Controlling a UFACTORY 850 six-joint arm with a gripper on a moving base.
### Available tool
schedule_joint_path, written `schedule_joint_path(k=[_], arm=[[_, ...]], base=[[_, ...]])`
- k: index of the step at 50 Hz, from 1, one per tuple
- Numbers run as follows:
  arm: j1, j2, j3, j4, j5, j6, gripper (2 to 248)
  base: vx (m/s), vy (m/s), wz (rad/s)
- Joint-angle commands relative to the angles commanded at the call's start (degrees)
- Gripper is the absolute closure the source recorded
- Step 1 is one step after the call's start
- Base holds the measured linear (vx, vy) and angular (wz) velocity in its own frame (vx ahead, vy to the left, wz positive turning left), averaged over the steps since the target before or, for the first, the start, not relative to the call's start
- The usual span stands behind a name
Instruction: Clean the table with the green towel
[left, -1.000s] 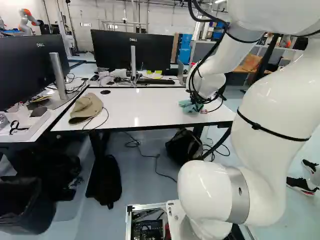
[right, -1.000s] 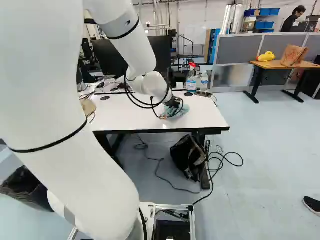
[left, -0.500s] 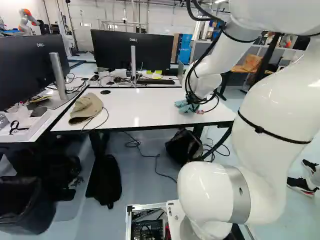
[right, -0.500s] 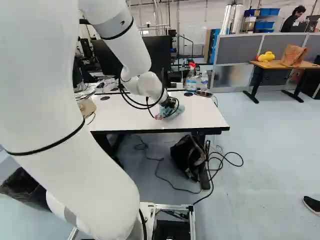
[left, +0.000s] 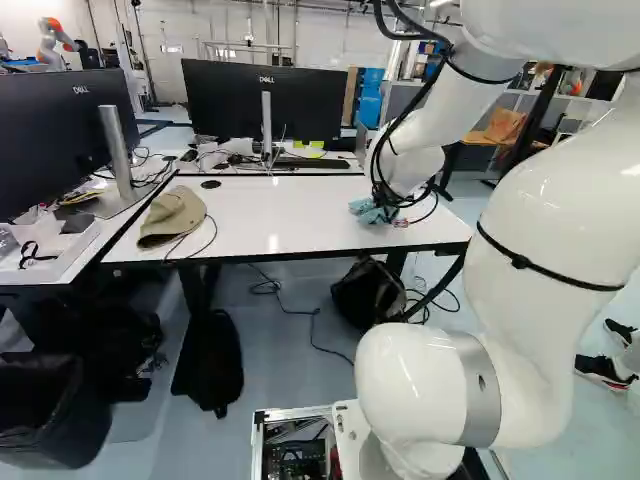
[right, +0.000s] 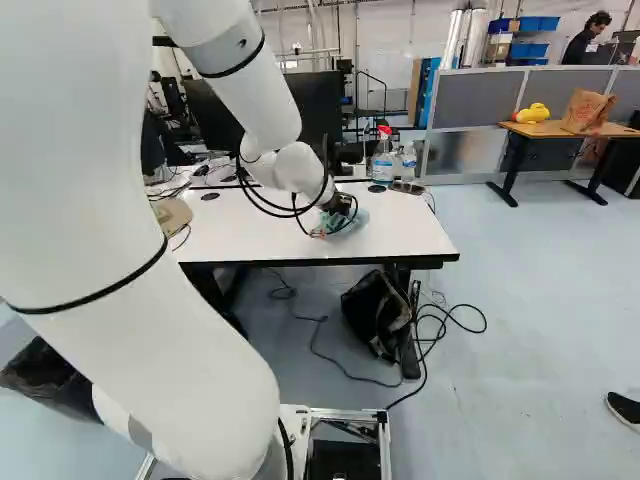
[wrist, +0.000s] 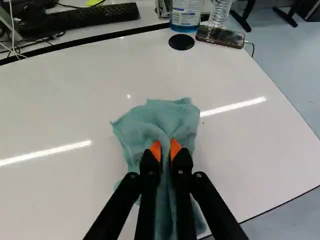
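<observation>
One green towel (wrist: 159, 117) is clamped in the end effector (right: 341, 208), kinda bunched on the bench (left: 280, 215) near its front edge.

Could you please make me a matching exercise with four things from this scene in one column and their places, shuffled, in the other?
1. green towel
2. smartphone
3. tan hat
4. black keyboard

A. on the desk behind the white table
B. near the table's left end in the left base view
C. pinched by the end effector
D. beside the round black disc on the table

Pairs: 1-C, 2-D, 3-B, 4-A
</observation>
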Motion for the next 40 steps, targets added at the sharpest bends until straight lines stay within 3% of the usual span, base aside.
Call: schedule_joint_path(k=[16, 40], arm=[[-0.64, -1.93, -3.45, 0.0, 0.0, 0.0, 208], [-4.69, -4.54, -6.22, 0.0, 0.0, 0.0, 208]], base=[[0.0, 0.0, 0.0], [0.0, 0.0, 0.0]])
